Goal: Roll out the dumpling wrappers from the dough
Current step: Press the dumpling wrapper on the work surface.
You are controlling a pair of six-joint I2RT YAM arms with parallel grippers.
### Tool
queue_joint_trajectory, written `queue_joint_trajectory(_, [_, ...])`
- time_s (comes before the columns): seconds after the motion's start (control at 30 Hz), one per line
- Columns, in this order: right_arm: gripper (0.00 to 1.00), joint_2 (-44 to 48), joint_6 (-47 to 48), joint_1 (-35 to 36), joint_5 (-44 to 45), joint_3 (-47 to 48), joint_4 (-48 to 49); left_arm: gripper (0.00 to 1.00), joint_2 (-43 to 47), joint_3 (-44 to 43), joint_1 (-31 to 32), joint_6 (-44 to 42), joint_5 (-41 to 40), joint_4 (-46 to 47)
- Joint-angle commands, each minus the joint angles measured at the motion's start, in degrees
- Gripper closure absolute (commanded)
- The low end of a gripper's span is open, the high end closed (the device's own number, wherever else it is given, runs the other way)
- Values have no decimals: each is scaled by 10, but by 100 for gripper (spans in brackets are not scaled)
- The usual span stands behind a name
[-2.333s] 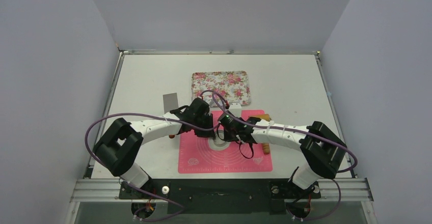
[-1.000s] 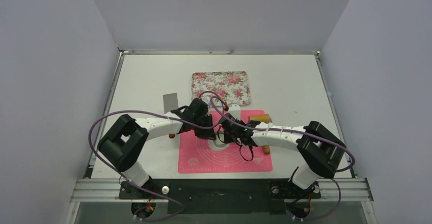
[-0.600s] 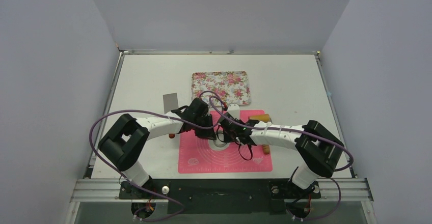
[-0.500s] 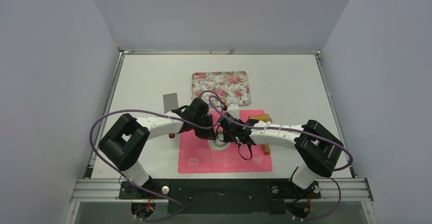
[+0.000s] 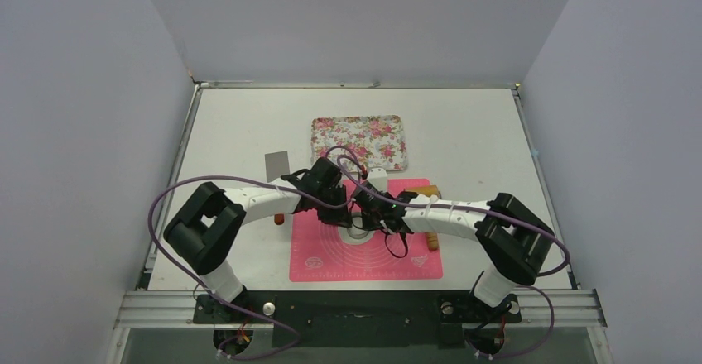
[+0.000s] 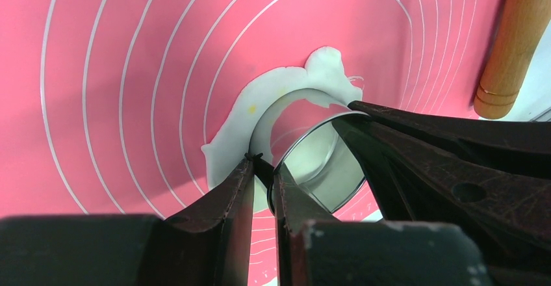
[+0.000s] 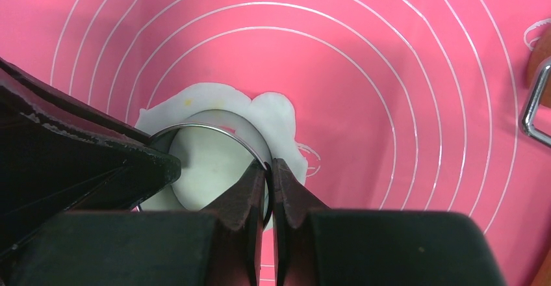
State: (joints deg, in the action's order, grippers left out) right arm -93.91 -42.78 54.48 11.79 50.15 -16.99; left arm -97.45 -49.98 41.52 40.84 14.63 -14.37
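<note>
Swung inward since the earliest overhead view: both elbows, the left one rightward and the right one leftward, wrists hardly displaced above the mat's middle. Left gripper [image 6: 263,172] nearly closed, pinching the thin wall of the round metal ring cutter [image 6: 305,136] on one side. Right gripper [image 7: 268,175] pressed together on the opposite side of the same wall, each gripper looming dark and large in the other's wrist view. Ring set open face up on the flattened white sheet of soft dough [image 7: 279,120], at the centre of the pink silicone mat with white concentric circles [image 5: 331,261]. Round the dough, bare pink on every side in both wrist views. Off at the mat's right edge, the brown wooden rolling pin [image 6: 513,45], well apart from the dough. Just beyond the mat's far edge, the rectangular floral-patterned tray [image 5: 358,142]. To the far left of the mat, a grey rectangular blade with a brown wooden handle on the white table [image 5: 497,132], with open tabletop out to the far corners. Dough irregular, partly covered by the ring, round white patch enclosed inside it. Long axis diagonal in the left wrist view, from a ragged lower-left edge up to a rounded lobe at upper right, pointing toward the rolling pin. Too small overhead to judge its heading there.
</note>
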Motion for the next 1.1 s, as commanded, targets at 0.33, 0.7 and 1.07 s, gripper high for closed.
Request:
queue_joint_trajectory(0.33, [100,-76,-10,-3,-45,-39,37,100,-102,45,12,-38,-63,-36])
queue_joint_trajectory(0.7, [100,-81,16,-8,-43,-4,10,100,-89,49,1,-40,-72,-35])
queue_joint_trajectory(1.07, [100,-93,-1,-8,-55,-29,37,100,-102,55,12,-37,-75,-29])
